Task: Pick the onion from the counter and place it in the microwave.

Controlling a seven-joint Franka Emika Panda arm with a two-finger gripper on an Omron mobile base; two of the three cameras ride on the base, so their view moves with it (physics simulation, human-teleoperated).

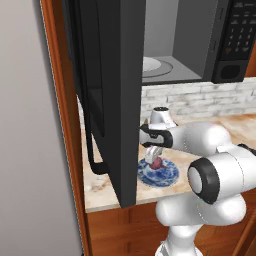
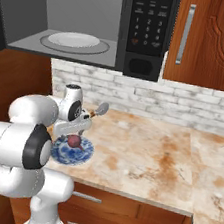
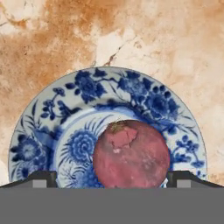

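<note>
Onion point(image 3: 131, 154) bottom & plate point(image 3: 52, 113) lower part cut off.

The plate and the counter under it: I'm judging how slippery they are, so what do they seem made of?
The plate looks like glazed ceramic: white with blue painted flowers and a smooth surface. The counter looks like polished stone: beige-tan marbling with rusty blotches and fine veins. Both are rendered, so this is a guess from looks alone.
</note>
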